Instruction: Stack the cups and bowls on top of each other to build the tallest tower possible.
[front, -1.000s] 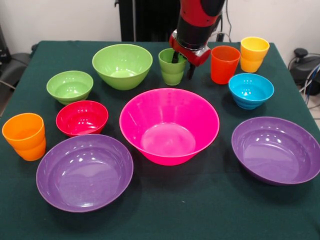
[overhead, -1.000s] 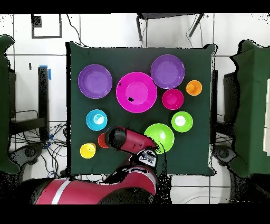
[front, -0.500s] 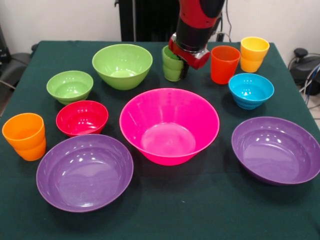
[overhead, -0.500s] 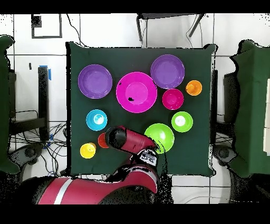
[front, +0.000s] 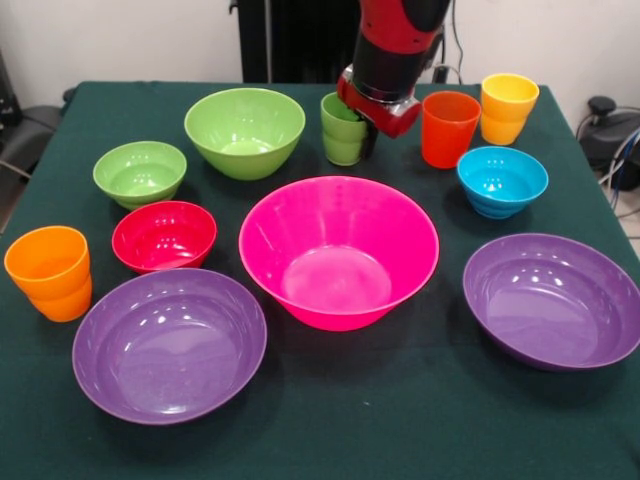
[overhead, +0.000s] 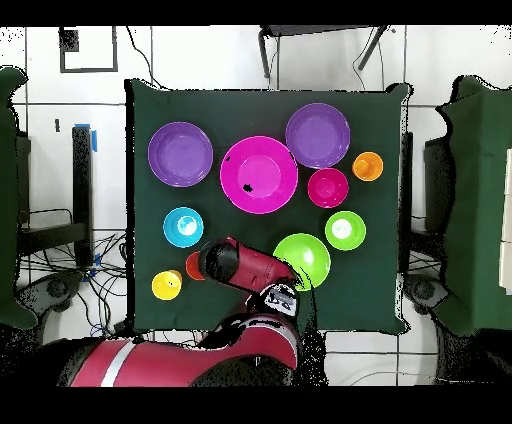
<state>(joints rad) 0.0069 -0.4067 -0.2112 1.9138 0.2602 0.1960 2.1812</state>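
Note:
My gripper (front: 362, 128) is shut on the green cup (front: 340, 135) and holds it slightly tilted on the cloth, behind the large hot-pink bowl (front: 335, 275), which is empty. The red-orange cup (front: 449, 128) and yellow-orange cup (front: 507, 108) stand to its right in the front view, the orange cup (front: 50, 272) at the far left. Two purple bowls (front: 168, 345) (front: 553, 298) flank the pink bowl. The medium green bowl (front: 245, 130), small green bowl (front: 140, 172), red bowl (front: 164, 235) and blue bowl (front: 502, 180) stand apart. In the overhead view my arm (overhead: 240, 265) hides the gripper and the green cup.
The green tablecloth (front: 400, 420) covers the whole table. All bowls and cups but the green cup stand singly and upright. The red-orange cup is close to the gripper's left side.
The green cup has shifted a little to the left and tilted, with the gripper closed on it. Since half a second ago it has barely moved.

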